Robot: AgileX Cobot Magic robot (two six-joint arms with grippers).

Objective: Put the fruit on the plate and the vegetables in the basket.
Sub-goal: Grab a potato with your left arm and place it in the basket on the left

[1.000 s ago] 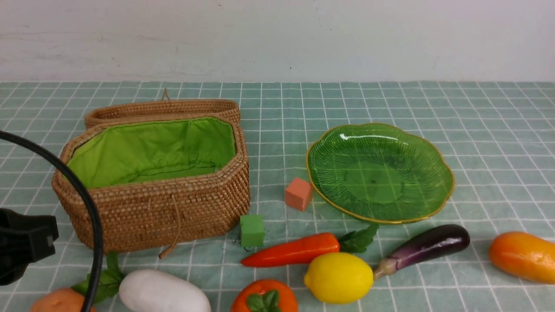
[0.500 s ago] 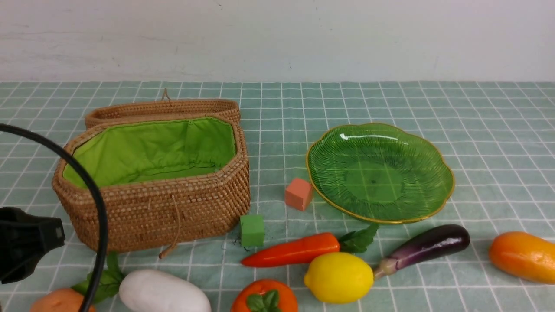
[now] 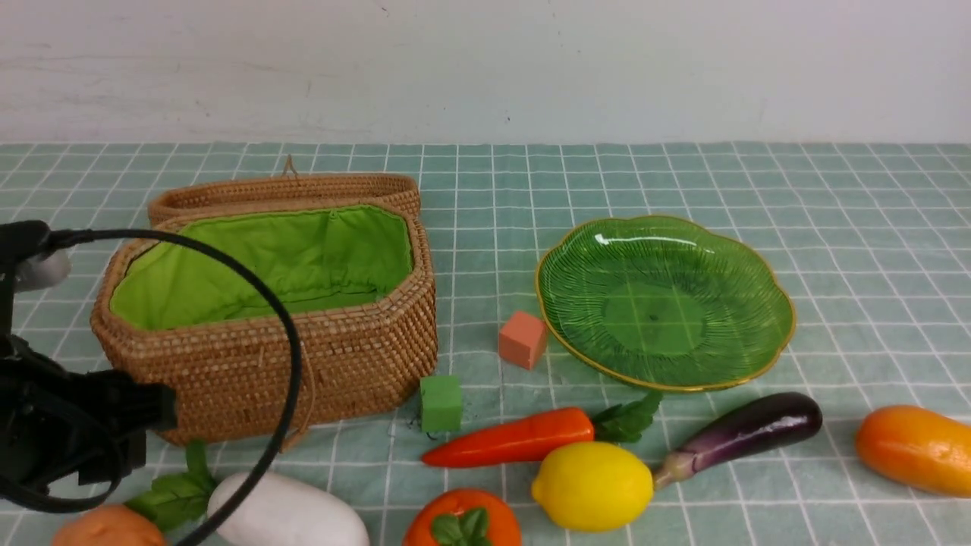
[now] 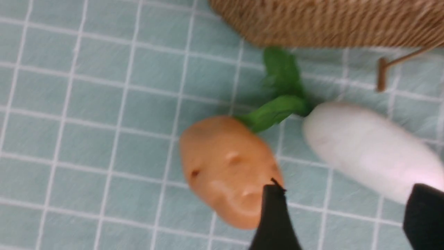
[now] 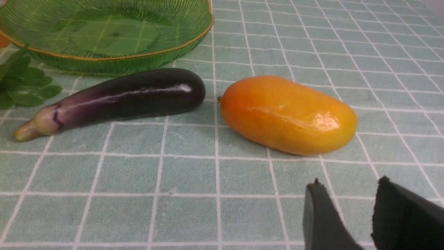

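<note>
the fruit (image 3: 592, 485) lies on the checked counter (image 3: 834, 197), all on the near side of the plate (image 3: 664, 303). the lemon (image 3: 592, 485) sits in the middle, right beside the stem end of the eggplant (image 3: 747, 432). the round orange-red fruit (image 3: 463, 523) with its leafy top is just to the lemon's left, cut off by the lower edge of the front view. the mango (image 3: 914, 447) lies far to the right, near the eggplant's rounded end but apart from it. the carrot (image 3: 516, 438) lies just behind the lemon, its leaves reaching the plate's gold rim. a pink cube (image 3: 522, 339) stands just beside the plate's left edge, and a green cube (image 3: 441, 402) stands by the basket's right front corner. the basket (image 3: 265, 371) stands open on the left, its lid (image 3: 284, 189) folded back behind it. in front of it lie the white radish (image 3: 288, 512) and the potato (image 3: 106, 527), with the radish's leaves between them. the left claw (image 4: 348, 184) hangs above these two, its fingers (image 4: 274, 215) wide apart and gripping nothing, one of them over the potato's edge. the right claw (image 5: 349, 180) hovers low near the mango, its fingers (image 5: 322, 218) slightly apart, holding nothing.
</note>
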